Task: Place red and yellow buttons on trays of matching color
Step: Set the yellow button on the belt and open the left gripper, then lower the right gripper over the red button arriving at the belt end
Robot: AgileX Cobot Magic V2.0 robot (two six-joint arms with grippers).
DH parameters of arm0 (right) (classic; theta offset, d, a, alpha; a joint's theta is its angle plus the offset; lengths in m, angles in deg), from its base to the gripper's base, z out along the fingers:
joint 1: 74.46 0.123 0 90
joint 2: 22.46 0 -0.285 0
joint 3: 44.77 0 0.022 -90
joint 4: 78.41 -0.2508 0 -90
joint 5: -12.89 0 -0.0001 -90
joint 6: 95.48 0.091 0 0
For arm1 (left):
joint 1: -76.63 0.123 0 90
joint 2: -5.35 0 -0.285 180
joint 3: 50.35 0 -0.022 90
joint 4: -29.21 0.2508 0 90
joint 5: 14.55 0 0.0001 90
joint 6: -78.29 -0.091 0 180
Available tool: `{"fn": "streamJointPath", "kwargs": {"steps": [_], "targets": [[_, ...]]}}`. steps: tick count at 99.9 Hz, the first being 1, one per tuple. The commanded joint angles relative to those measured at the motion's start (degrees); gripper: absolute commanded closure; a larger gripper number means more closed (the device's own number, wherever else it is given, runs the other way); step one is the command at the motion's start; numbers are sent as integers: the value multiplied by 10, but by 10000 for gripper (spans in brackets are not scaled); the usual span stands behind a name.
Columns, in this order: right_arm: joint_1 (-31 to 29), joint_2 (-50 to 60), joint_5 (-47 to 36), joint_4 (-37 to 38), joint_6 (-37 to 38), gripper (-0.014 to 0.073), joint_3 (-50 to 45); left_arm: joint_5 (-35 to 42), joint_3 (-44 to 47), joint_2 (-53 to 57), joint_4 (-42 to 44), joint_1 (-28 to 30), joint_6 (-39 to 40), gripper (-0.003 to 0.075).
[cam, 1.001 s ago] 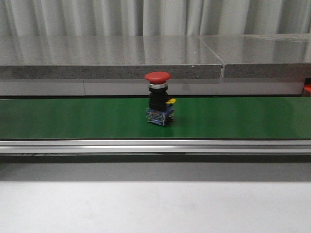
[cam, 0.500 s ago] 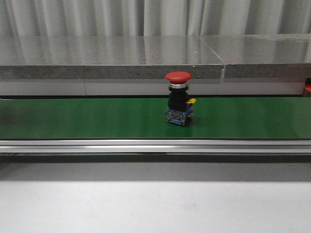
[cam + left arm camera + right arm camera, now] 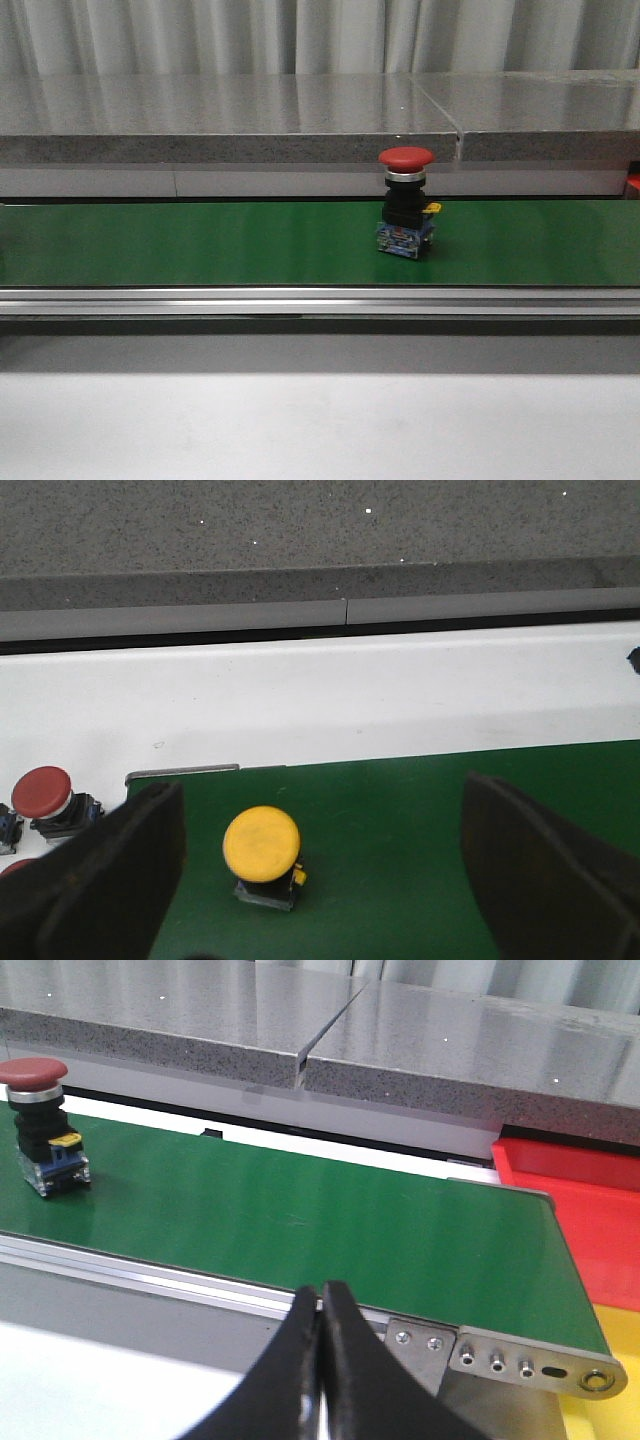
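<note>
Nothing looks sorted yet. A red button (image 3: 406, 203) stands on the green belt (image 3: 200, 245), ungripped, upstream of the red tray (image 3: 580, 1195). Left pincer (image 3: 310, 880) gapes above a yellow button (image 3: 262, 848); right pincer (image 3: 320, 1360) is closed, empty.

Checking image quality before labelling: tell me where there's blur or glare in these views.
Front view: red button sharp, soft sheen on the grey ledge. Left wrist view: gripper fingers blurred, yellow button clear. Right wrist view: closed fingertips slightly soft, belt crisp.
</note>
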Motion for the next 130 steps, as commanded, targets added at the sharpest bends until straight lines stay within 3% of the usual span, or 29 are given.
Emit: {"fn": "streamJointPath", "kwargs": {"steps": [1,16,33,47,65,89,101,113,130], "targets": [[-1,8,-47,6,-3,661,5,77,41,57,-10,-5,0,167],[-1,8,-47,6,-3,661,5,106,132,144,-14,-5,0,223],[-1,8,-47,6,-3,661,5,107,208,225,-24,-5,1,346],[-1,8,-47,6,-3,661,5,105,235,269,-45,-5,1,492],[-1,8,-49,6,-3,661,5,104,242,282,-45,-5,1,738],[-1,8,-122,-11,-3,661,7,105,242,282,-45,-5,1,739],[-1,6,-119,-101,-3,661,24,105,242,282,-45,-5,1,739],[-1,-16,-63,-185,-3,661,64,105,242,282,-45,-5,1,739],[-1,-99,82,-194,-3,661,162,105,242,282,-45,-5,1,739]]}}
